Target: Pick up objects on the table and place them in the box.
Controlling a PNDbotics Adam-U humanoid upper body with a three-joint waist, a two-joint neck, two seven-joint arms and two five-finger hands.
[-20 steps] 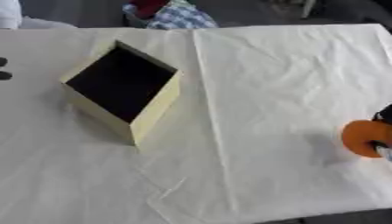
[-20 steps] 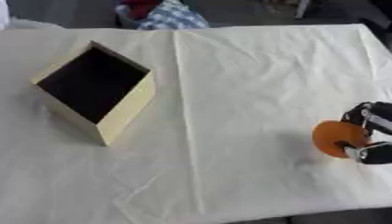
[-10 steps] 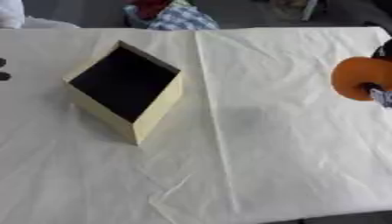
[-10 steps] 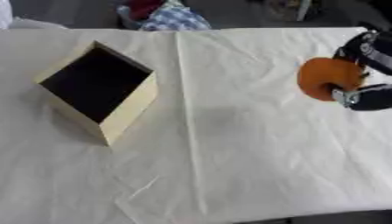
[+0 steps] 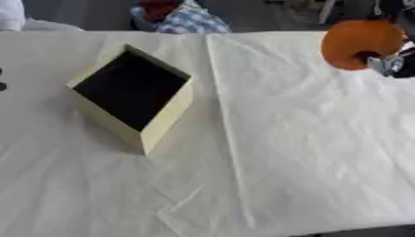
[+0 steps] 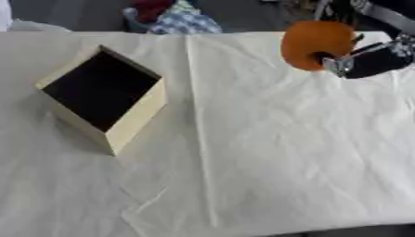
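- The right hand (image 6: pixel 369 58), fingers curled round the orange object (image 6: pixel 316 44), has risen from the bench's (image 6: pixel 267 152) right edge toward its far right corner.
- The box (image 6: pixel 101 99) has stayed put.

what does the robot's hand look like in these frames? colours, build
Only the right hand shows well, at the upper right: black casing with silver metal parts at the finger joints, and a dark arm behind it. A small black part at the left edge may be the left hand.

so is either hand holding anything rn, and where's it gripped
The right hand holds an orange round object, fingers curled on its right side. Only the left hand's fingertips show, at the left edge.
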